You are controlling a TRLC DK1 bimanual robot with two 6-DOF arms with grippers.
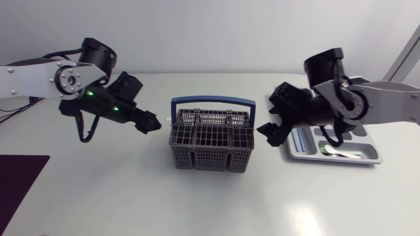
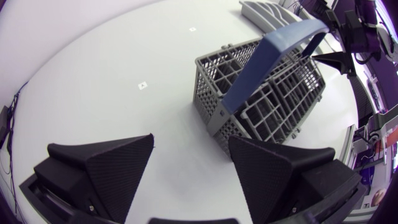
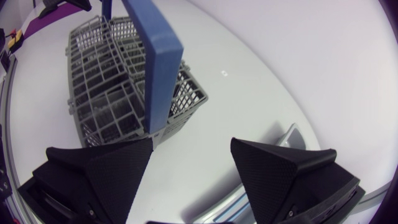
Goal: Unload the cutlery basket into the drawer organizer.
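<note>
The grey mesh cutlery basket [image 1: 211, 141] with its blue handle [image 1: 212, 101] upright stands at the table's middle. No cutlery shows in its compartments. My left gripper [image 1: 149, 122] hovers open just left of the basket, fingers pointing at it; in the left wrist view the gripper [image 2: 193, 149] holds nothing, with the basket [image 2: 273, 93] ahead. My right gripper [image 1: 268, 131] hangs open at the basket's right side, between it and the drawer organizer [image 1: 367, 154]. In the right wrist view that gripper [image 3: 191, 155] holds nothing and the basket [image 3: 106, 93] lies ahead of it.
The grey organizer holds a few cutlery pieces, one bluish [image 1: 300, 139] and one with green [image 1: 341, 153]. A dark purple mat [image 1: 20, 187] lies at the front left corner. White tabletop stretches in front of the basket.
</note>
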